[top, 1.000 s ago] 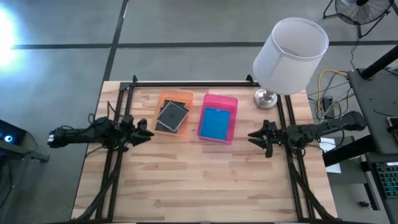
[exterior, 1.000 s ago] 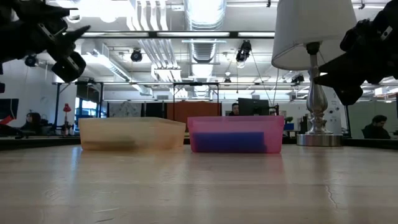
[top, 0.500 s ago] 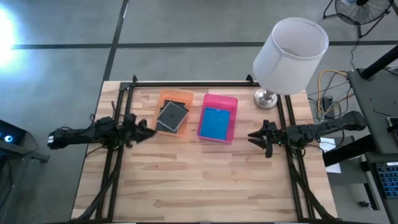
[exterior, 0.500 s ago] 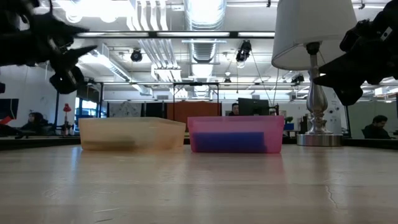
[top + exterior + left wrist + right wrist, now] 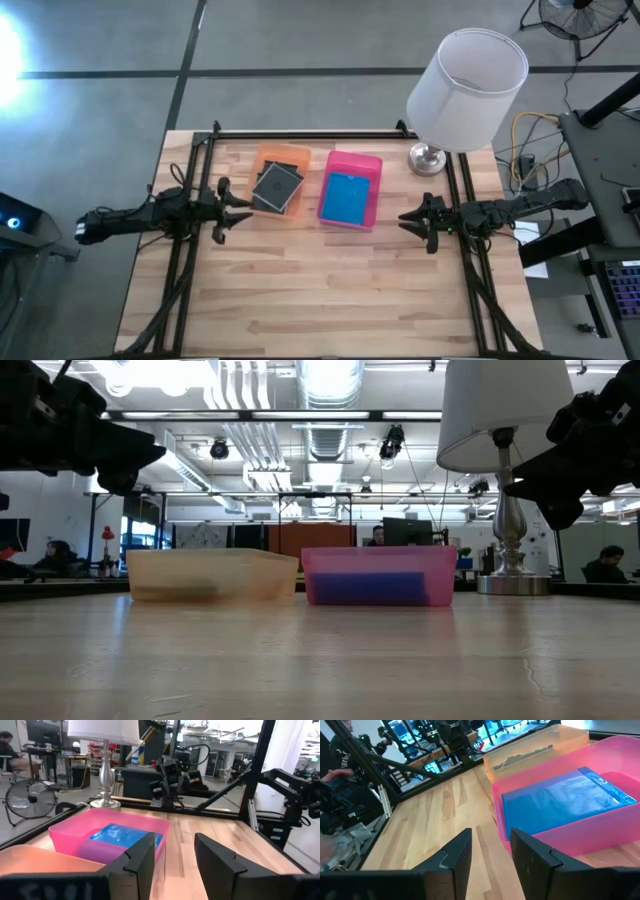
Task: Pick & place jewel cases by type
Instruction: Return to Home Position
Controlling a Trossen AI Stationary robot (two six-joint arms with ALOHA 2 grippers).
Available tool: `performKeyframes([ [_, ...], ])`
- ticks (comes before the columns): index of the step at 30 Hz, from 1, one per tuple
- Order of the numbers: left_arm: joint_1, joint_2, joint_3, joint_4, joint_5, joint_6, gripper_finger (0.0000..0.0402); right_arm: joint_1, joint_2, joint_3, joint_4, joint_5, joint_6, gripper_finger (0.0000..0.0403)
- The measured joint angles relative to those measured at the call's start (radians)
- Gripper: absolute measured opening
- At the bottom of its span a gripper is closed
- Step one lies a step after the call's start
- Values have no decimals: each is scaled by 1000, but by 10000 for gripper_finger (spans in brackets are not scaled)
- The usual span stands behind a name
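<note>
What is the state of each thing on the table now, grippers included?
blue jewel cases: lying flat inside the pink tray.
black jewel cases: inside the orange tray, top one turned askew.
left gripper: open, empty, beside the orange tray.
right gripper: open, empty, right of the pink tray.
lamp: upright.

Bare tabletop [image 5: 330, 290] up front; orange tray [image 5: 290, 151], pink tray [image 5: 355, 158] and lamp [image 5: 467, 90] along the far side.

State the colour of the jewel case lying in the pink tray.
Bright blue; the jewel case shows best in the right wrist view.
</note>
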Motion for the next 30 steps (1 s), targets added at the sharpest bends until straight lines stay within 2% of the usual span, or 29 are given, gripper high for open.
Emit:
performKeyframes([
  [12, 10, 54, 2, -2, -3, 0, 122, 0, 2, 0, 0, 0, 0, 137],
  [22, 10, 59, 3, -2, -3, 0, 122, 0, 2, 0, 0, -2, 1, 127],
  [30, 10, 60, 3, -3, -3, 0, 122, -36, -72, 0, -33, -217, 5, 134],
])
